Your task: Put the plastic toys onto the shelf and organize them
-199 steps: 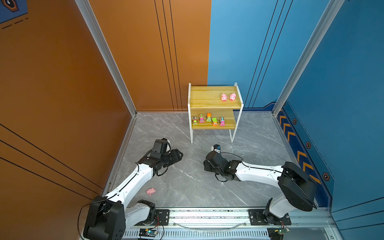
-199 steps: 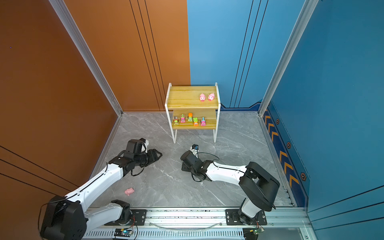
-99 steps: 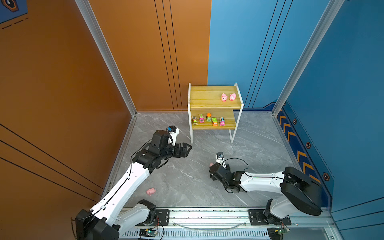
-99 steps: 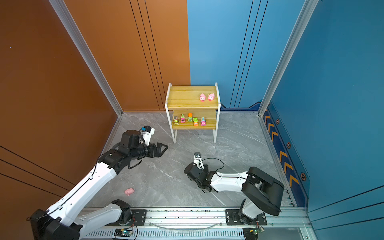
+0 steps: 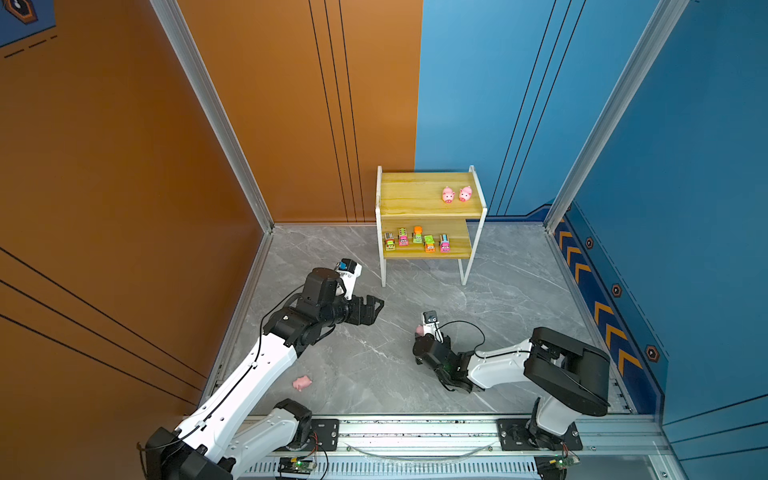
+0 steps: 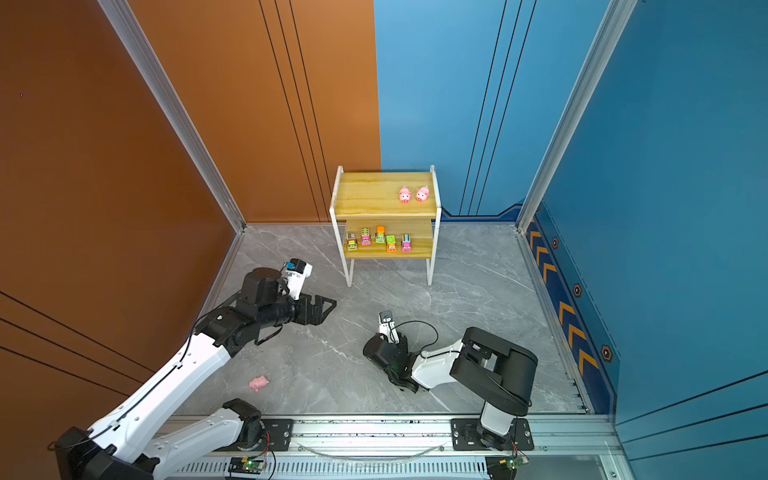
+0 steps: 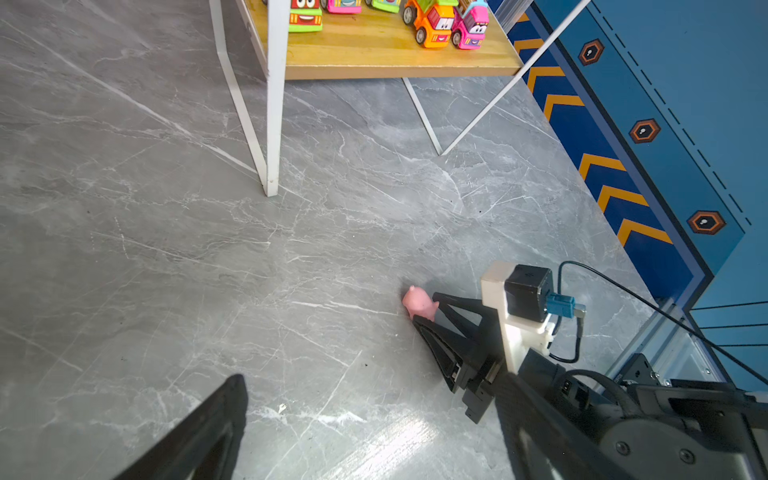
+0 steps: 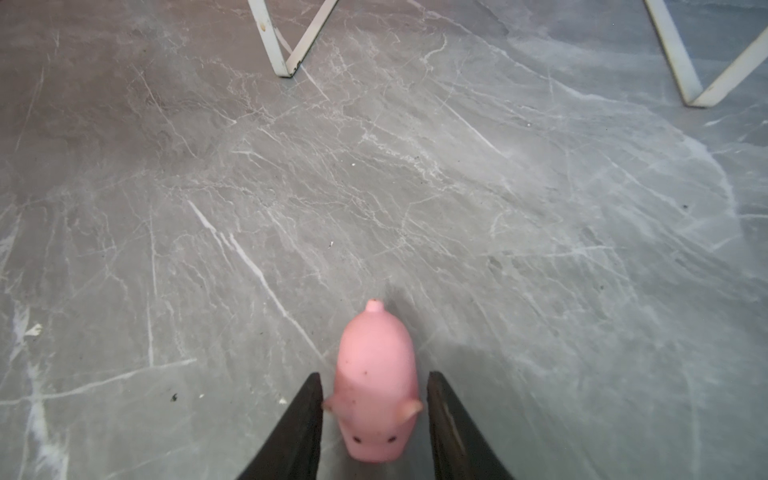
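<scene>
Having been lowered, the right tool [image 8: 374,376] is set around a 3rd pig [image 8: 376,386] for the shelf [image 5: 411,199]; clamped or not cannot be told; the left tool [image 5: 372,309] is spread apart

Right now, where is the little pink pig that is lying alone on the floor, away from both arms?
In both top views the stray pig lies on the grey floor at front left, beside the left arm's white link, far from the shelf.
</scene>
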Action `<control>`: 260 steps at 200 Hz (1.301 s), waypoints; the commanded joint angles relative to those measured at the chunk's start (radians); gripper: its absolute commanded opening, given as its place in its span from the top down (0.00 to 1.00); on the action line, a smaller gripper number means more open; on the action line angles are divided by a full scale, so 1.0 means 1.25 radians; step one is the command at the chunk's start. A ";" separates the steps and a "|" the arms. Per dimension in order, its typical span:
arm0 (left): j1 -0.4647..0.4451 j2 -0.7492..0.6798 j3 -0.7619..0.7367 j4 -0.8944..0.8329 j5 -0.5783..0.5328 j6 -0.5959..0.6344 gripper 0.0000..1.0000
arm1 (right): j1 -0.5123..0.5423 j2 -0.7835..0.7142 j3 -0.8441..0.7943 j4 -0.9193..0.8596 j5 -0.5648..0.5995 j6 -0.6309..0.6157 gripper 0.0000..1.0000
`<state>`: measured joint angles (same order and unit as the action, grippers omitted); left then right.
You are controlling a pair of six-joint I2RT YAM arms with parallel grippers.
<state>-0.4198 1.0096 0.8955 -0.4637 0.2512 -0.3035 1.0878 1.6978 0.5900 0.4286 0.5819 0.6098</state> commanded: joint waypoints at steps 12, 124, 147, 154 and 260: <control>0.016 -0.014 -0.017 0.017 0.017 -0.001 0.06 | -0.004 -0.044 0.014 0.000 0.020 -0.039 0.73; 0.001 -0.027 0.028 0.019 0.004 0.011 0.07 | -0.120 -0.228 0.714 -0.787 -0.073 -0.213 0.82; -0.036 -0.010 0.083 -0.004 -0.045 0.031 0.07 | -0.177 -0.150 0.913 -0.868 -0.083 -0.240 0.83; -0.048 0.001 0.101 -0.013 -0.059 0.044 0.07 | -0.195 -0.120 0.958 -0.886 -0.085 -0.246 0.83; -0.060 0.056 0.069 -0.014 -0.062 0.072 0.08 | -0.343 0.260 1.532 -1.049 -0.120 -0.282 0.81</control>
<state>-0.4931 1.0756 0.9966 -0.4698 0.1791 -0.2310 0.6907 1.9976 2.4428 -0.8181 0.4263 0.2825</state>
